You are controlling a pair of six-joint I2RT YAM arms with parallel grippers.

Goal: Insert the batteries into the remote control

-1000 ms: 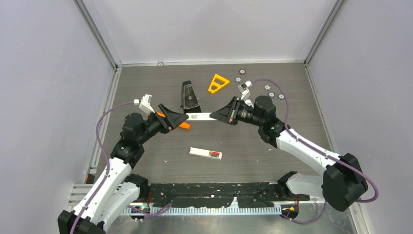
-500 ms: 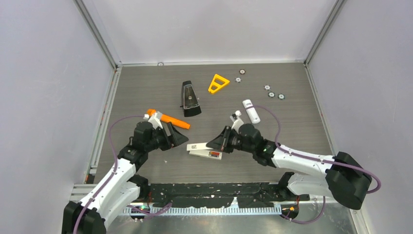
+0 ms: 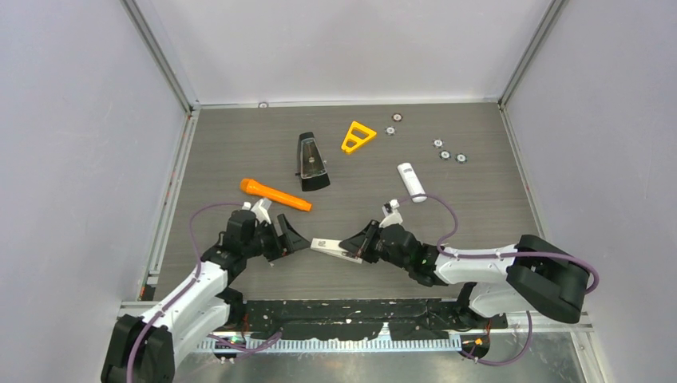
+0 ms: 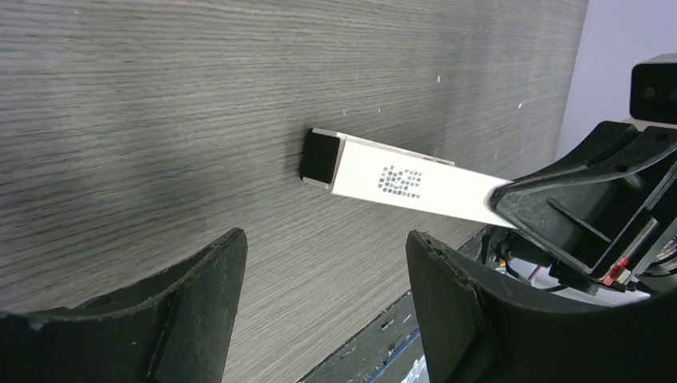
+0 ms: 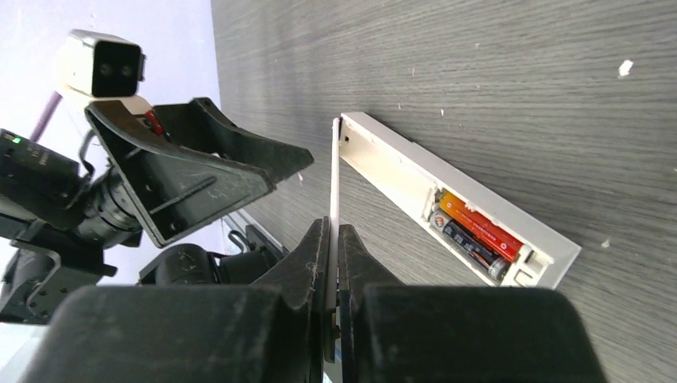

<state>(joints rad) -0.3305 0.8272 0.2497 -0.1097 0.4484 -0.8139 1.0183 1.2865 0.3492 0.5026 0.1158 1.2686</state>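
Partly shadowed batteries (image 5: 473,231), white panel (image 5: 334,179) edge-on

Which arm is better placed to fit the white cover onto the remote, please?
Right: the right claw is shut on the white cover beside the open remote; the left claw is open and empty.

Top external: high above and behind the arm bases, looking down over the whole table (image 3: 495,215). Left wrist: low, close, facing the right gripper (image 4: 511,195) at frame right. Right wrist: close, facing the left gripper (image 5: 263,171) at upper left. Shared by all: white strip (image 4: 399,179).
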